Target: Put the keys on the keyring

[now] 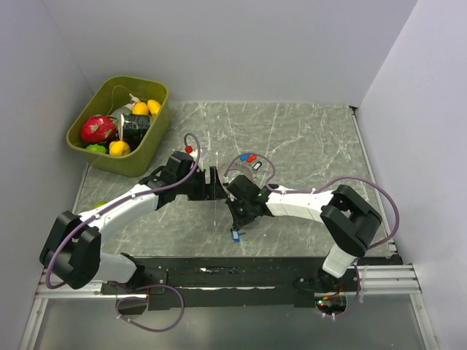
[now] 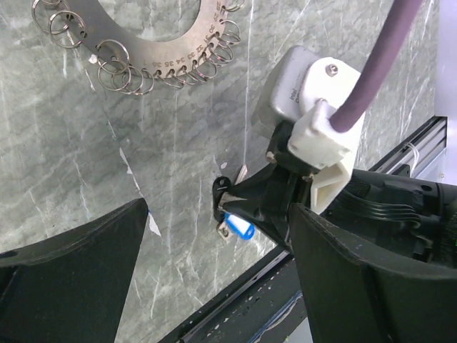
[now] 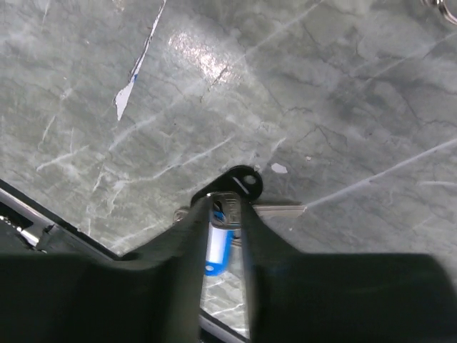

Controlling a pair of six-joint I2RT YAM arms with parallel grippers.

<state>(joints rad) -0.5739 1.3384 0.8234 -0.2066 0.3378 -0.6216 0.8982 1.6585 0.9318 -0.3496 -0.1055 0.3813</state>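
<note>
Grey-green marble-look table top (image 1: 306, 138), and both arms are reaching in over the middle of it. The left arm (image 1: 124, 204) comes in from the left and the right arm (image 1: 299, 203) from the right, wrists almost meeting. Back in the far left corner sits an olive-green bin (image 1: 149, 157) piled with toy fruit (image 1: 119, 147), well apart from the action.

The left gripper (image 1: 217, 184) hovers with its fingers spread wide and nothing between them, facing the right wrist. The right gripper (image 3: 223, 214) points down at the table near its front edge. Its two fingers are still closing over the metal end of the blue-headed key (image 3: 217, 250), not on the plastic head.

The keyring (image 2: 128, 50) lies flat on the table beyond the grippers. It's a numbered metal band with small wire loops fanned around its rim.

Touching the blue-headed key, a dark-headed key (image 3: 241, 182) lies on the marble, its silver blade pointing away. Up by the keyring in the top view are a tiny red-headed key (image 1: 243, 156) and a second blue one (image 1: 252, 158), side by side, loose on the table.
</note>
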